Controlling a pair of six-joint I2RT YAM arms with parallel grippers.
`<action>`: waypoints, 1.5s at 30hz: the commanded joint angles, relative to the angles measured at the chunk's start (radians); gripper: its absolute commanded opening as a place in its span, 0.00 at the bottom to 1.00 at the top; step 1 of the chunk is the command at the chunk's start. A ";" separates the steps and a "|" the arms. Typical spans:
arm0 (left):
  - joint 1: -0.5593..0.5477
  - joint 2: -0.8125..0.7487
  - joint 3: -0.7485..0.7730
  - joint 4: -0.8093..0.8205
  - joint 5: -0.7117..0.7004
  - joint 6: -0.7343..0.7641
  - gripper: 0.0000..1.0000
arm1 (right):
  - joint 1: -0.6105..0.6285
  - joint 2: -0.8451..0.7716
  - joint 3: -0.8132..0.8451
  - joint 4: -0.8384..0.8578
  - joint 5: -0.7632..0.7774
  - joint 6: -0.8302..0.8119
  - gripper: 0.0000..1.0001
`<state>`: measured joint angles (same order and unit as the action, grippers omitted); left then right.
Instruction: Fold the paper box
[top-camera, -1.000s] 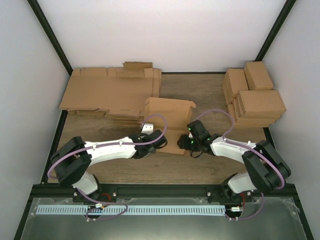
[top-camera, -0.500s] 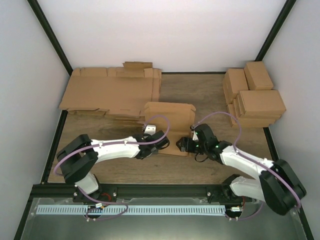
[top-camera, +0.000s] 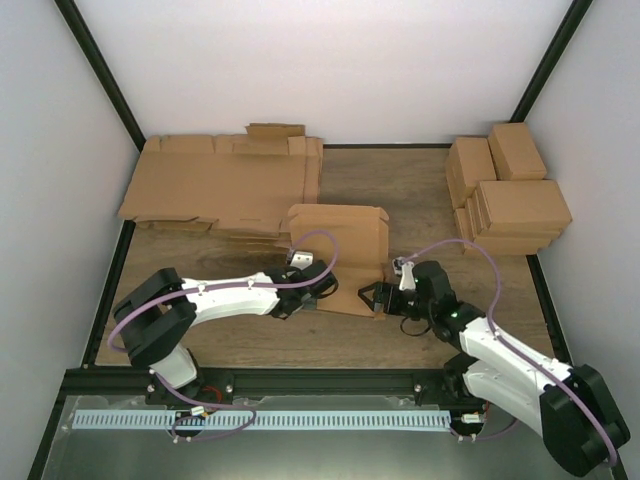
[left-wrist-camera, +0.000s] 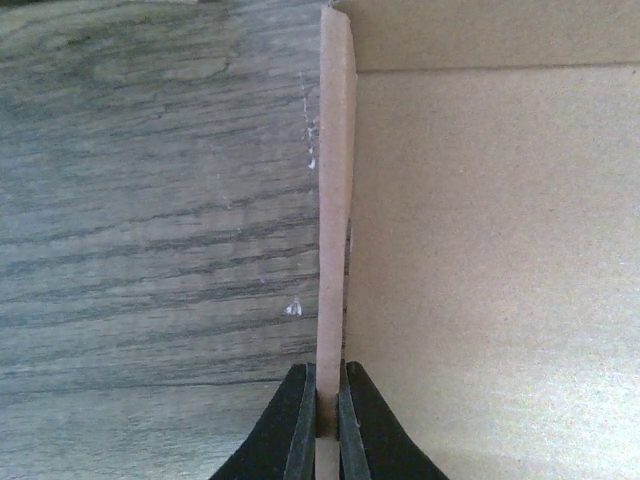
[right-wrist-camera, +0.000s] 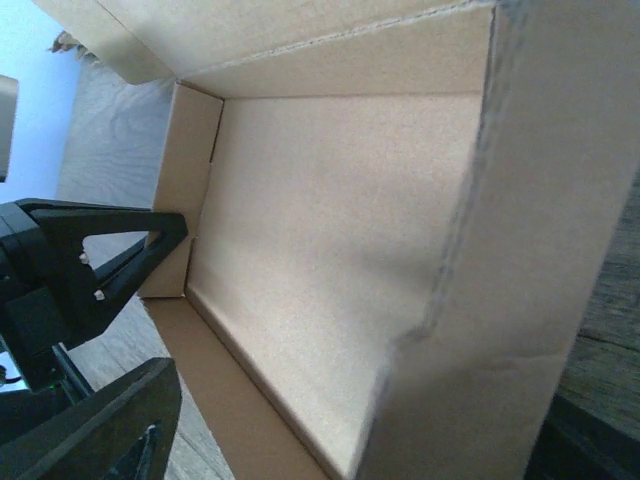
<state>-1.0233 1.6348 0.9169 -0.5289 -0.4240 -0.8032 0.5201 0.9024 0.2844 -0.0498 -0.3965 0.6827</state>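
Right end effector has spread apart at the paper box's three-o'clock wall, which stands folded; left end effector clamps the nine-o'clock wall.

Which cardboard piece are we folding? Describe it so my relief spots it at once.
On the wooden table, between the flat sheets back left and the closed boxes back right, the paper box sits in the middle. It alone has raised walls, and the left hand pinches one wall.
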 joint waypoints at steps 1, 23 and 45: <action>0.010 -0.004 -0.012 0.069 0.031 0.000 0.04 | -0.003 -0.059 -0.015 0.086 -0.095 0.024 0.84; 0.053 -0.088 -0.080 0.084 0.059 0.036 0.04 | -0.021 -0.267 0.000 -0.155 0.122 0.046 1.00; 0.234 -0.304 -0.224 0.077 0.183 0.150 0.04 | -0.058 -0.179 0.030 -0.135 0.074 0.019 0.98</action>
<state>-0.8188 1.3556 0.7197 -0.4744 -0.2874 -0.6922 0.4805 0.7494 0.2760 -0.2386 -0.2615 0.7162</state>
